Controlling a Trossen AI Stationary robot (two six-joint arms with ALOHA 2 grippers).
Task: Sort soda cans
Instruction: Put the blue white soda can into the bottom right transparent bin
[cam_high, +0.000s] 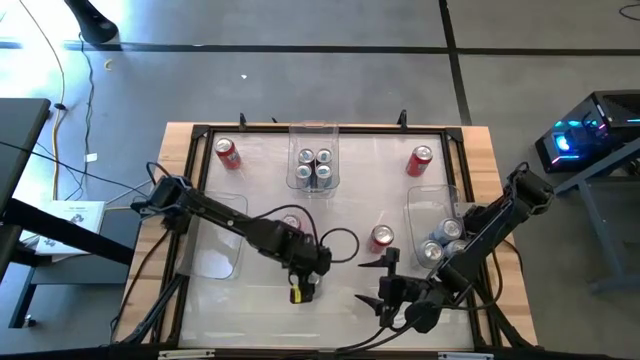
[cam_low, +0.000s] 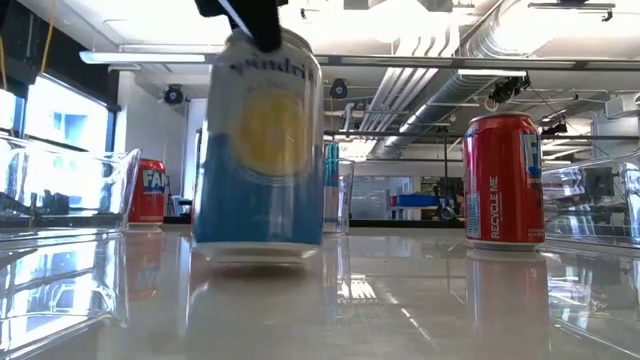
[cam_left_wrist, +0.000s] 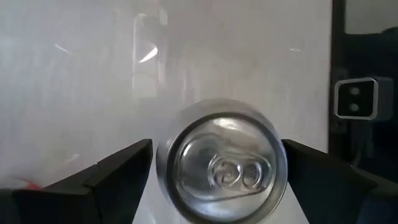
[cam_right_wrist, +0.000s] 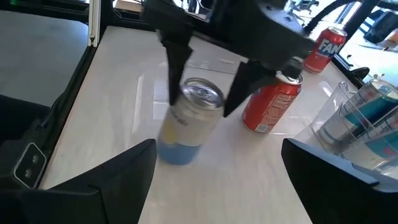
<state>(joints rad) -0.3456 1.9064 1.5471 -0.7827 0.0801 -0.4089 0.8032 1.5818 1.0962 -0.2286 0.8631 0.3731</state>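
My left gripper (cam_high: 300, 283) hangs over the table's near middle, shut on a blue-and-yellow soda can (cam_low: 258, 140), whose silver top (cam_left_wrist: 224, 167) fills the left wrist view. My right gripper (cam_high: 380, 282) waits open just right of it, near the near edge, touching nothing. A red can (cam_high: 381, 238) stands upright on its base beyond the right gripper. Two more red cans (cam_high: 228, 153) (cam_high: 421, 160) stand near the far corners. Several silver-blue cans stand in the far bin (cam_high: 313, 160) and the right bin (cam_high: 437, 215). My left gripper pinches the blue-and-yellow can between its two fingers (cam_right_wrist: 173, 74), just under the can's top rim (cam_right_wrist: 202, 93). The fingers come from above, pointing down, one on each side of the can. The can stays upright with its base (cam_low: 258, 250) just above the table.
Three clear plastic bins sit on the tabletop: one at the far middle, one at the right edge, one at the left (cam_high: 215, 245). A dark frame (cam_high: 200, 135) rims the table. Open tabletop lies between the bins and along the near edge.
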